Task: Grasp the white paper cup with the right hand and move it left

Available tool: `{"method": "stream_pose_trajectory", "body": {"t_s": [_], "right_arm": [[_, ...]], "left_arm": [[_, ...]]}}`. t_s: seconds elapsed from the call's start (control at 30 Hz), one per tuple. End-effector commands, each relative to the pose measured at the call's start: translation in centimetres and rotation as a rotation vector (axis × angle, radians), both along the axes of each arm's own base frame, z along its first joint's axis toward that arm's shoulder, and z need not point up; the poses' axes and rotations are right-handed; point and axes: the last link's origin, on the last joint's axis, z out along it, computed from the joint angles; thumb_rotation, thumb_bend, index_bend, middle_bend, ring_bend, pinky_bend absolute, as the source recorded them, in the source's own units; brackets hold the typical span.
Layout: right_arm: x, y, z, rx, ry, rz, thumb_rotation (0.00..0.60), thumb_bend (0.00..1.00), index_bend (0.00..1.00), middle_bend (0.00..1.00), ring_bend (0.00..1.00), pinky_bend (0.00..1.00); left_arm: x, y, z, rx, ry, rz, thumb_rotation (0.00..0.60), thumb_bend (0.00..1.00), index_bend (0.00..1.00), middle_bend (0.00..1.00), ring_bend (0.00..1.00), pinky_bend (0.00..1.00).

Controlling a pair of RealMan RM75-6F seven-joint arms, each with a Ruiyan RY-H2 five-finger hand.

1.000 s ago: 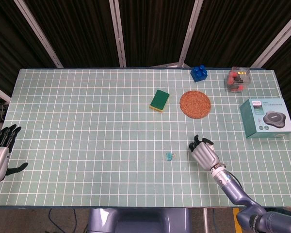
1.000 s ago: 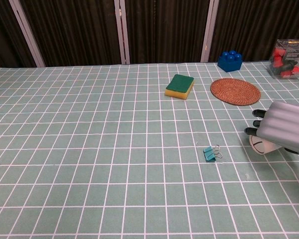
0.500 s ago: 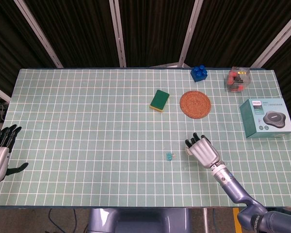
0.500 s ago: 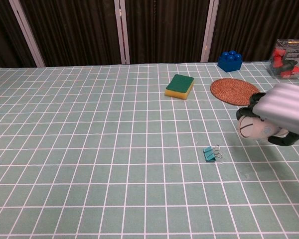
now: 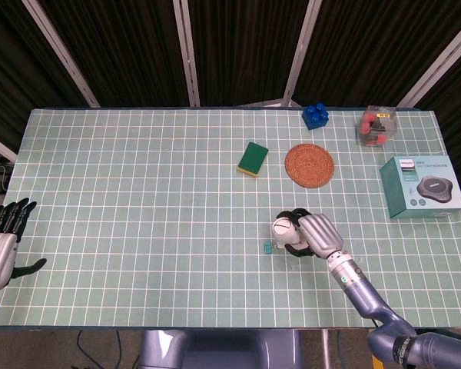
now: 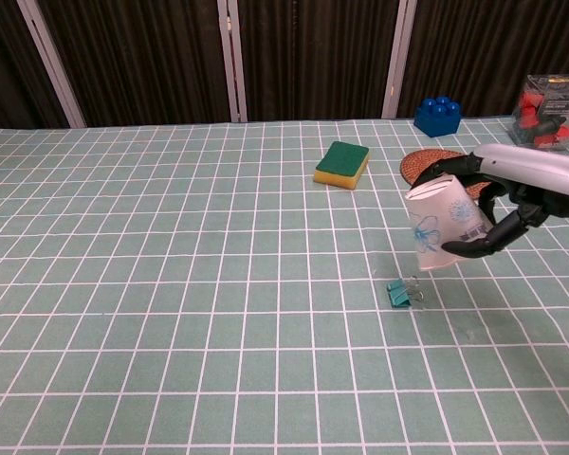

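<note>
The white paper cup (image 6: 440, 227) with a blue print is tilted in the air, held by my right hand (image 6: 501, 202), whose dark fingers wrap around it. In the head view the cup (image 5: 283, 227) shows at the left of my right hand (image 5: 311, 234), just above a small teal binder clip (image 5: 269, 247). The clip (image 6: 399, 292) lies on the table right below the cup. My left hand (image 5: 1, 240) rests at the table's left edge, fingers apart and holding nothing.
A green and yellow sponge (image 5: 253, 159), a round woven coaster (image 5: 309, 164) and a blue toy brick (image 5: 316, 116) lie further back. A clear box of red items (image 5: 377, 126) and a teal product box (image 5: 421, 186) stand at the right.
My right hand has lifted the cup off the table and carried it left, tipping it up, until it hangs over the binder clip. The left hand has not moved.
</note>
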Motion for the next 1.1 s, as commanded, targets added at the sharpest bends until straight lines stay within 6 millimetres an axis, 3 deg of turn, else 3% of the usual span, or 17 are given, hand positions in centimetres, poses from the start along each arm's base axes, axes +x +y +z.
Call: {"method": "stream_pose_trajectory", "body": {"t_s": [0.03,0.23,0.43,0.93,1.1], "right_arm": [[1.7,0.2,-1.7,0.083,-0.12,-0.013,0.6,0.27,0.28,0.41,0.22,0.58],[2.7,0.1,-3.6,0.052,-0.125,0.073,0.6,0.27,0.28,0.41,0.22,0.57],[2.4,0.0,-4.9,-0.004,-0.102,0.13,0.6,0.27,0.28,0.41,0.22,0.56],[0.9,-0.5,-6.1,-0.042,-0.068,0.138,0.6,0.27,0.28,0.41,0.2,0.51],[0.4,-0.4,-6.3,-0.033,-0.061,0.13,0.6,0.26,0.28,0.4,0.16,0.44]], "left_arm": [[0.0,0.0,0.0,0.0,0.0,0.001,0.6,0.0,0.0,0.0,0.0,0.0],[-0.1,0.1,0.1,0.002,-0.002,0.004,0.6,0.0,0.0,0.0,0.0,0.0],[-0.2,0.1,0.1,0.0,-0.004,0.007,0.6,0.0,0.0,0.0,0.0,0.0],[-0.2,0.1,0.0,-0.001,0.001,0.008,0.6,0.0,0.0,0.0,0.0,0.0],[-0.2,0.1,-0.1,-0.004,0.003,0.01,0.6,0.0,0.0,0.0,0.0,0.0]]}}
